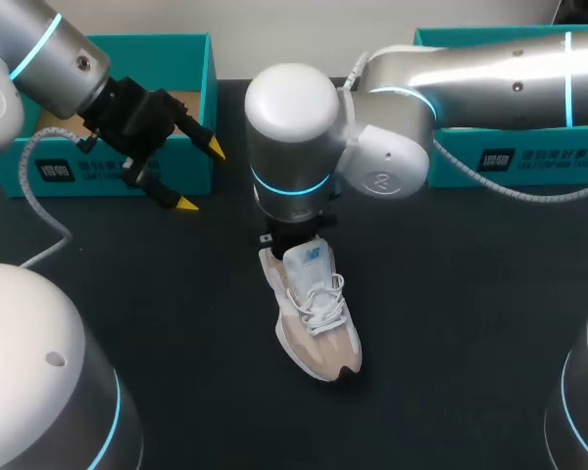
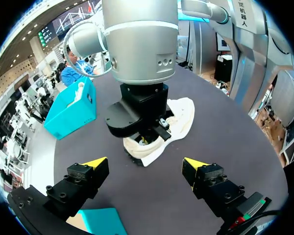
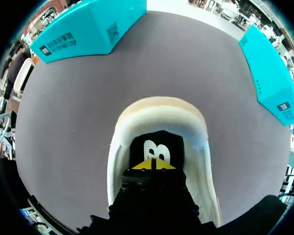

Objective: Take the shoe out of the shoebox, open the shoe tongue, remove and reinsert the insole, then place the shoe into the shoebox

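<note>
A white and beige shoe (image 1: 317,318) lies on the dark table, toe towards the front edge. My right arm's wrist (image 1: 289,211) stands straight over its heel and hides the fingers there. In the right wrist view my right gripper (image 3: 153,165) is shut, tips together inside the shoe's opening (image 3: 157,110), on or just over the black insole (image 3: 154,146); I cannot see whether it pinches the insole. My left gripper (image 1: 201,176) hangs open and empty by the teal shoebox (image 1: 167,49), left of the shoe. From the left wrist, the shoe (image 2: 179,117) lies ahead of the open left gripper (image 2: 144,164).
A second teal box (image 1: 529,157) stands at the back right behind my right arm. In the right wrist view the two teal boxes (image 3: 88,27) (image 3: 269,73) flank the table beyond the shoe's heel. Bare dark table surrounds the shoe.
</note>
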Tool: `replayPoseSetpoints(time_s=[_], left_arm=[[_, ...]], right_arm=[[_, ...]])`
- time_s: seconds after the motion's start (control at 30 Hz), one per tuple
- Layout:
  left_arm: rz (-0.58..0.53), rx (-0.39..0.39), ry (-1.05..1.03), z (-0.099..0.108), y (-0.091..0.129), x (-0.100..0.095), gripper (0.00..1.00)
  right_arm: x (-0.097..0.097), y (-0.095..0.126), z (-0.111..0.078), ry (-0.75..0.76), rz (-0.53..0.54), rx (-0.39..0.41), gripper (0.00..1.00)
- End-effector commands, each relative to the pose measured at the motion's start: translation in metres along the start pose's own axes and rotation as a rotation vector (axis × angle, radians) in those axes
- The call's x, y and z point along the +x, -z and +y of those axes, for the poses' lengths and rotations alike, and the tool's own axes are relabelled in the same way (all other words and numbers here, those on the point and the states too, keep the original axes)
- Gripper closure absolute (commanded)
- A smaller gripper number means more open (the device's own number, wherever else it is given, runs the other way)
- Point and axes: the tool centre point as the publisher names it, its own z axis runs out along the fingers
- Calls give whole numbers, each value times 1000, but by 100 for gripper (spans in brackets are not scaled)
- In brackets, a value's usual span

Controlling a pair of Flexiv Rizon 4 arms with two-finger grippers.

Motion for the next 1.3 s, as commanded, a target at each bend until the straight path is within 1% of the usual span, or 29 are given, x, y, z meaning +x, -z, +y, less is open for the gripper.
replayPoseSetpoints(time_s=[0.03, 0.17, 0.27, 0.3, 0.33, 0.37, 0.4, 0.43, 0.47, 0.5, 0.67, 0.7, 0.8, 0.87, 1.0, 1.17, 1.3], left_arm=[[1, -3, 0, 0, 0, 0, 0], [1, -3, 0, 0, 0, 0, 0], [1, -3, 0, 0, 0, 0, 0], [1, -3, 0, 0, 0, 0, 0], [1, -3, 0, 0, 0, 0, 0], [1, -3, 0, 0, 0, 0, 0], [1, -3, 0, 0, 0, 0, 0], [1, -3, 0, 0, 0, 0, 0], [1, -3, 0, 0, 0, 0, 0], [1, -3, 0, 0, 0, 0, 0], [1, -3, 0, 0, 0, 0, 0], [1, -3, 0, 0, 0, 0, 0], [1, -3, 0, 0, 0, 0, 0], [1, -3, 0, 0, 0, 0, 0], [1, -3, 0, 0, 0, 0, 0], [1, -3, 0, 0, 0, 0, 0], [1, -3, 0, 0, 0, 0, 0]], right_arm=[[3, 1, -1, -4, -15, -7, 100], [0, 18, 2, -2, -57, -39, 100], [-1, 23, 8, -3, -77, -72, 100], [-2, 21, 10, -8, -76, -82, 100], [-2, 19, 11, -32, -64, -133, 100], [-2, 18, 13, -17, -74, -144, 100], [-1, 15, 15, 9, -83, -131, 100], [0, 12, 17, 12, -85, -156, 100], [0, 9, 18, 5, -79, -164, 100], [0, 6, 19, 11, -85, -151, 100], [3, -8, 19, 0, -52, -168, 100], [4, -11, 19, 9, -57, -160, 100], [7, -20, 15, 7, -25, -140, 100], [8, -22, 14, 2, -20, -136, 100], [7, -12, 11, 0, -37, -133, 100], [-2, 12, 8, -16, -75, -143, 100], [-7, 18, 5, 0, -89, -136, 100]])
